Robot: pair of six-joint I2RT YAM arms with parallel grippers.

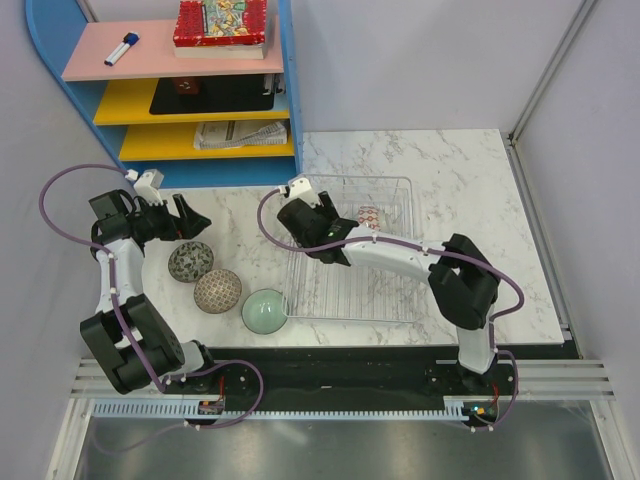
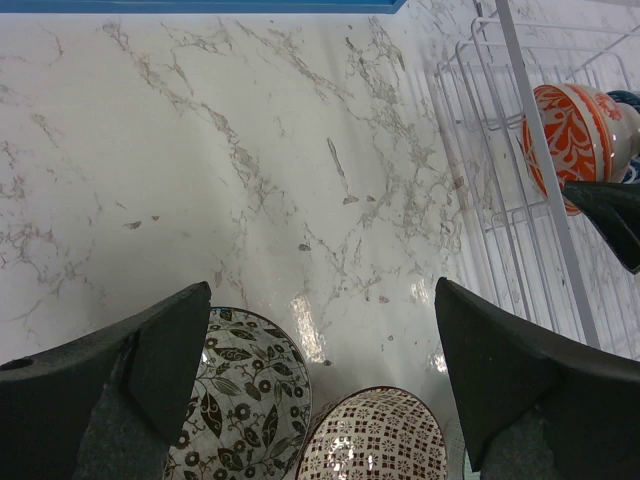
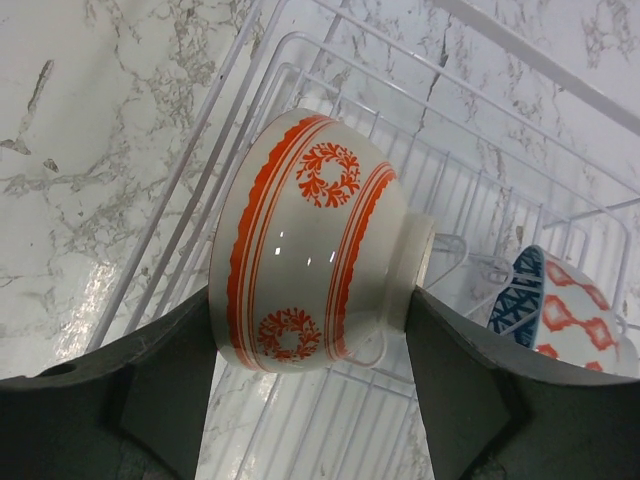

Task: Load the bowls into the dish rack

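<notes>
My right gripper (image 1: 335,226) is shut on the orange-red floral bowl (image 3: 310,240), one finger on its rim and one on its foot. It holds the bowl on its side over the left end of the dish rack (image 1: 350,300); the rack also shows in the right wrist view (image 3: 250,110). The blue/red-white bowl (image 1: 369,218) stands on edge in the rack's far part, also in the right wrist view (image 3: 560,310). My left gripper (image 1: 188,218) is open and empty, just beyond the grey speckled bowl (image 1: 190,262). The brown lattice bowl (image 1: 217,291) and the pale green bowl (image 1: 264,311) sit upright left of the rack.
A blue shelf unit (image 1: 200,90) with books and a marker stands at the back left, close behind my left gripper. The marble table (image 1: 470,180) ends at a wall on the right. In the left wrist view, bare marble (image 2: 250,150) lies between the bowls and the rack (image 2: 500,170).
</notes>
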